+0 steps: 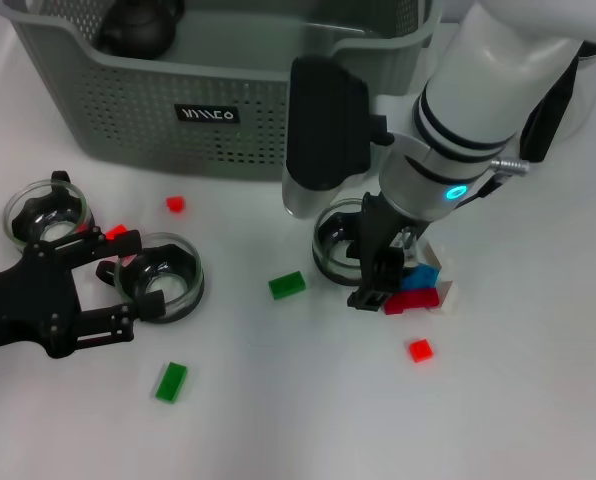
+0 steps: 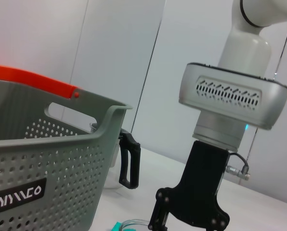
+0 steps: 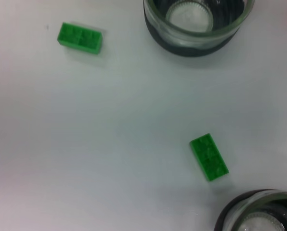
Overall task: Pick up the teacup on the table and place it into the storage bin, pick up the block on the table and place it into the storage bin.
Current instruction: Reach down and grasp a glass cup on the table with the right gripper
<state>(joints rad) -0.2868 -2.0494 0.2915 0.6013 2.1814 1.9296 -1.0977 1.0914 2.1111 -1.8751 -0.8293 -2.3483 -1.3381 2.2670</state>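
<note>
Currently the right gripper (image 1: 376,268) stands low over the white table (image 1: 278,400), its dark fingers pointing down at the edge of a glass teacup (image 1: 336,240) and just beside a small heap of red, blue and white blocks (image 1: 418,290). Those fingers are not gripping the cup but merely beside it. The left gripper (image 1: 113,290) hovers at the left side, fingers spread wide about a second teacup (image 1: 163,275), with a third teacup (image 1: 48,208) close behind it. The storage bin (image 1: 208,115) sits at the back of the table, a dark object resting inside it. Loose blocks lie scattered: a green block (image 1: 287,285) between the cups, another green block (image 1: 171,381) nearer the front, and a red block (image 1: 420,349) at the right.
</note>
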